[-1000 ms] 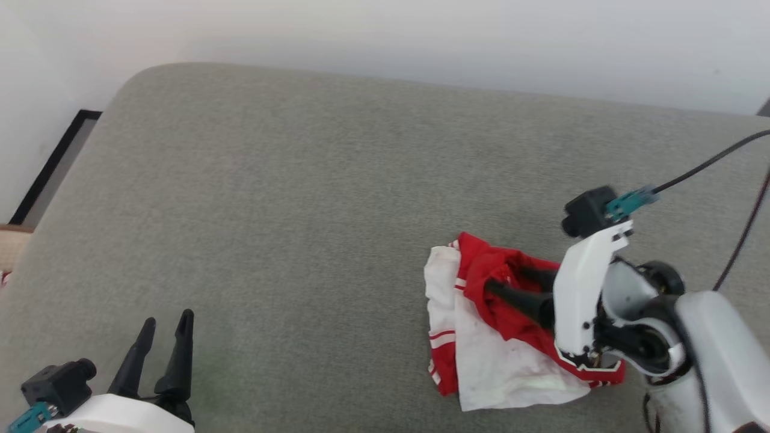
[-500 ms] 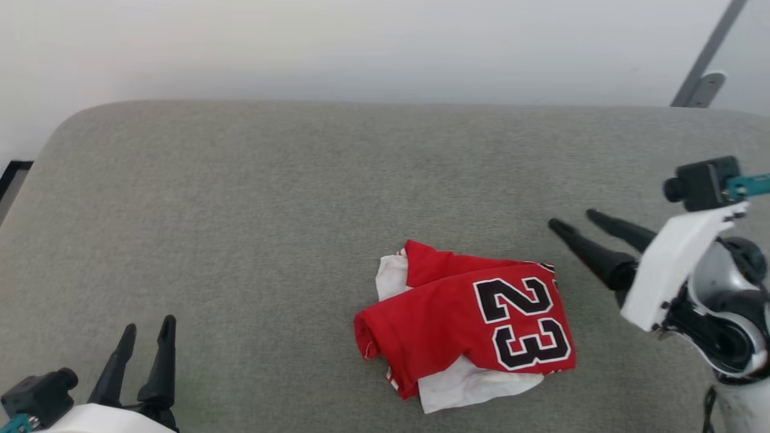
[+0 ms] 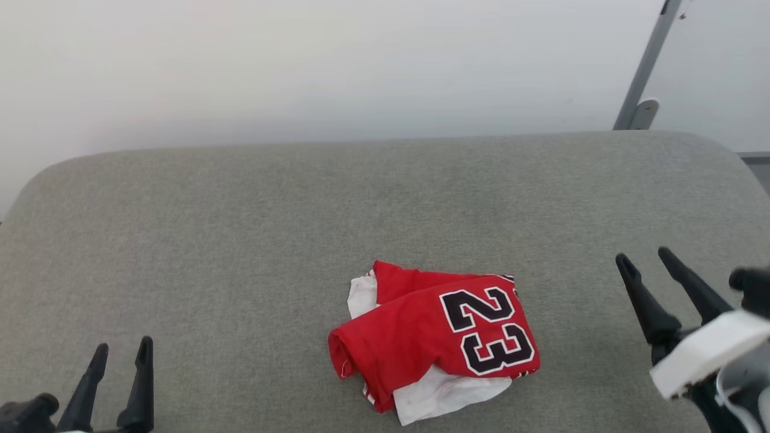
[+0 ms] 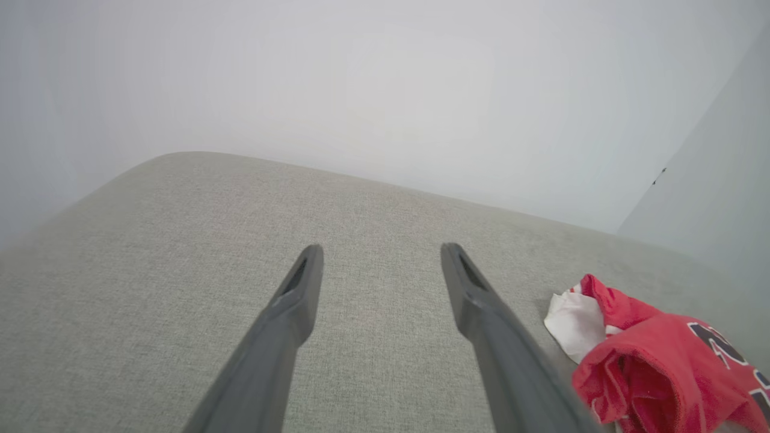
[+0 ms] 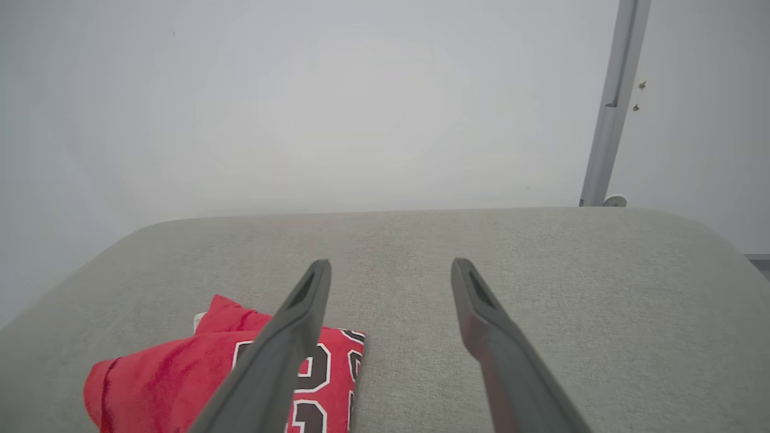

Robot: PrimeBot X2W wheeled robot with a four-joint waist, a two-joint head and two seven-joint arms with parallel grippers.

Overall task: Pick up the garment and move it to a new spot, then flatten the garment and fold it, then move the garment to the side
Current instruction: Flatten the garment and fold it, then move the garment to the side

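**Head view.** The garment (image 3: 430, 340) lies as a loose folded bundle on the grey upholstered surface (image 3: 240, 240), near the front edge. The numeral 23 faces up and a white layer sticks out below. The left gripper (image 3: 124, 344) stands with its fingers spread and empty, well apart from the bundle. The right gripper (image 3: 642, 255) is likewise spread and empty, nearer the bundle but clear of it. The fold is judged unsecured: if only the top red layer were pinched, the bundle would likely open as it is moved aside.

**Left wrist view.** Nothing is held between the parted fingers. The garment is seen at the lower right, off the fingers' line. A rolled red edge and a white corner face this side. A one-sided pull here is judged likely to drag the layers apart.

**Right wrist view.** The fingers are parted and empty. The garment lies at the lower left, partly behind one finger. On a low approach, the soft surface could be caught by the fingertips.
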